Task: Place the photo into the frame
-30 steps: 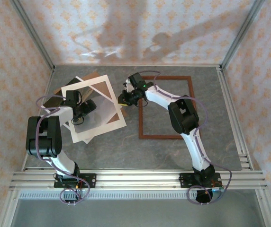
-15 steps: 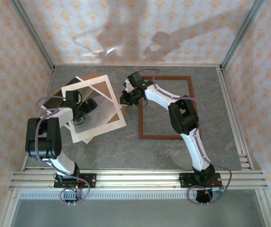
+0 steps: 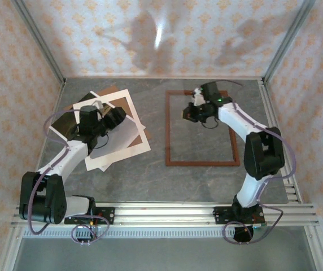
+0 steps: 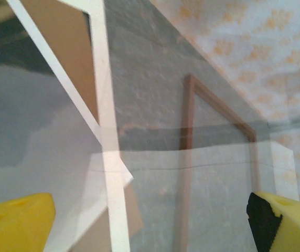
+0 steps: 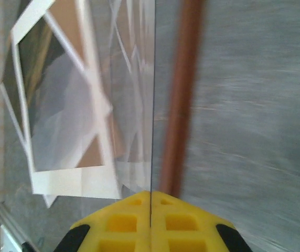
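While over the frame's [image 3: 201, 162] 12 o'clock end, right fingers [image 5: 118, 223]: clenched on clear sheet [image 5: 137, 94], likely to seat it.
Left fingers [image 4: 19, 220]: released above white mat [image 3: 136, 145].

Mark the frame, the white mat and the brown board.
the frame [image 3: 167, 132], top view, left rail.
the white mat [image 3: 125, 152], top view, lower border.
the brown board [image 4: 68, 37], left wrist view, bare brown face between the mat's white strips.
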### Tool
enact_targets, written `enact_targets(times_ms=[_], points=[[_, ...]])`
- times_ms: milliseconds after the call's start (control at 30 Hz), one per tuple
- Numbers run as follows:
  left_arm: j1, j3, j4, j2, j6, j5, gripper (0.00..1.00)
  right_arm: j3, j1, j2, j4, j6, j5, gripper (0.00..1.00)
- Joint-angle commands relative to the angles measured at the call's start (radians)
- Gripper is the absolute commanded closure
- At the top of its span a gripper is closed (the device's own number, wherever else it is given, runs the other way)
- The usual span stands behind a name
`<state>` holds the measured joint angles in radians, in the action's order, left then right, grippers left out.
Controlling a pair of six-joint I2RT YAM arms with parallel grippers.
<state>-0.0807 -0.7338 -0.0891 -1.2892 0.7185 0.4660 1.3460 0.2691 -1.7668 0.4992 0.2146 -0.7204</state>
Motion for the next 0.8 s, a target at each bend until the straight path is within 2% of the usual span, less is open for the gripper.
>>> enact_targets(times_ms=[0,133,367,633,767], points=[[-0.07,0.015,-0.009,0.015,0.009,-0.006,0.04,-0.041,-0.06,0.044,0.089,-0.109,0.043,1.0],[-0.141,-0.01,0.037,0.002,0.002,-0.043,0.04,-0.038,-0.112,0.037,0.166,-0.18,0.107,1.0],[-0.233,-0.118,0.123,-0.097,-0.011,-0.065,0.05,-0.051,-0.201,0.007,0.169,-0.175,0.188,1.0],[-0.265,-0.262,0.262,-0.19,-0.075,-0.044,0.04,-0.054,-0.211,-0.013,0.172,-0.178,0.265,1.0],[-0.268,-0.299,0.335,-0.216,-0.131,-0.062,0.04,-0.046,-0.211,-0.031,0.177,-0.211,0.249,1.0]])
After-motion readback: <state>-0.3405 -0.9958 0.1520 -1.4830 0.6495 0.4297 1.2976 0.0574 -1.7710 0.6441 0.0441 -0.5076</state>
